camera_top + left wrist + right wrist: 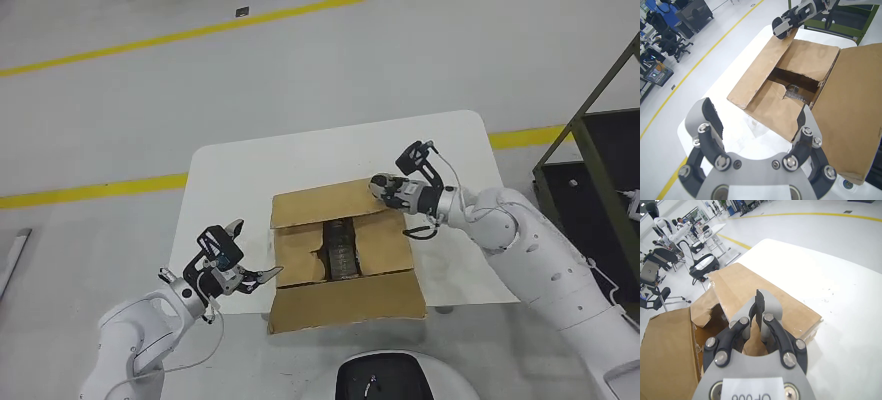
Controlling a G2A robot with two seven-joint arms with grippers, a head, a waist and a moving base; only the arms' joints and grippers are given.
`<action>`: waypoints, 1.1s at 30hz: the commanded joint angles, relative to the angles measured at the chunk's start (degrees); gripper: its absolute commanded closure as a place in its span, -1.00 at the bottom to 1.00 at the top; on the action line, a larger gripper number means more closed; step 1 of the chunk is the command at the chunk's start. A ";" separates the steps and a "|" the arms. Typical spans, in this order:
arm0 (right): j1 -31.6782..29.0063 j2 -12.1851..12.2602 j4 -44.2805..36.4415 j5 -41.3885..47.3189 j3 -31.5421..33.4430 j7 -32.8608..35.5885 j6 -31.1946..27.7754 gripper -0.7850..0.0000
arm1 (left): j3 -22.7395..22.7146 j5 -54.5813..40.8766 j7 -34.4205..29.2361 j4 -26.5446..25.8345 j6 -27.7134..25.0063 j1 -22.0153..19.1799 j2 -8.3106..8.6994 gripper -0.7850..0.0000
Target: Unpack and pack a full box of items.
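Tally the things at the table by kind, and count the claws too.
Cardboard box: 1
Clear bottle seen inside the box: 1
Claws: 2, left claw open, right claw shut
Total: 4

A cardboard box (345, 300) sits open on the table (240, 180), a bottle (342, 250) inside. The left gripper (258, 250) hangs spread beside it.

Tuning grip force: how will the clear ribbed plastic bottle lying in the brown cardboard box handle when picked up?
The clear ribbed plastic bottle lies on its side in the brown cardboard box, so it will probably roll if nudged. Its thin-looking clear wall may dent under a firm claw squeeze.
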 commanded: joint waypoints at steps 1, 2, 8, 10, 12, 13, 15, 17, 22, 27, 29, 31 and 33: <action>-1.50 0.03 -1.92 -0.47 -0.14 -0.13 1.31 1.00 | 0.06 -0.08 -0.08 -0.02 0.09 -0.03 -0.01 -1.00; -1.79 0.03 -2.28 -0.88 -0.44 0.49 1.45 1.00 | 0.06 -0.08 -0.08 -0.02 0.09 -0.03 -0.01 -1.00; -2.38 -0.34 -1.91 -1.64 -1.71 1.21 4.34 1.00 | 0.06 -0.08 -0.08 -0.02 0.09 -0.03 -0.01 -1.00; -2.33 -0.49 -1.59 -1.00 -1.89 1.28 4.77 1.00 | 0.09 -0.29 0.41 -0.07 -0.03 0.44 0.00 -1.00; -2.15 -0.56 -1.47 -0.87 -1.89 1.46 4.92 1.00 | -0.66 0.16 0.11 -0.29 -2.50 1.25 0.24 -1.00; -2.10 -0.59 -1.45 -0.92 -1.90 1.47 4.95 1.00 | -1.35 0.10 0.02 -0.23 -3.94 1.81 0.39 -1.00; -2.02 -0.62 -1.38 -0.97 -1.86 1.48 4.92 1.00 | -2.96 0.83 -0.95 -0.09 -7.52 3.20 0.79 -1.00; -1.94 -0.66 -1.26 -0.90 -1.78 1.53 4.95 1.00 | -4.51 2.50 -2.14 0.01 -11.36 4.61 1.22 -1.00; -1.84 -0.77 -1.12 -0.58 -1.73 1.77 4.98 1.00 | -7.88 6.58 -0.97 0.02 -13.75 8.54 1.73 -1.00; -1.88 -0.95 -1.10 -0.22 -2.04 2.27 5.17 1.00 | -8.04 9.71 2.58 -0.37 -15.25 11.87 1.93 -1.00; -1.88 -1.03 -0.98 -0.22 -2.25 2.35 5.19 1.00 | -6.62 10.36 4.74 -0.59 -15.17 12.02 1.90 -1.00; -1.82 -1.11 -0.85 -0.13 -2.37 2.53 5.20 1.00 | -4.68 11.49 6.15 -0.73 -14.84 11.54 1.85 -1.00; -1.78 -1.17 -0.72 0.01 -2.42 2.76 5.32 1.00 | -2.60 12.58 7.28 -0.21 -14.15 10.68 1.78 -1.00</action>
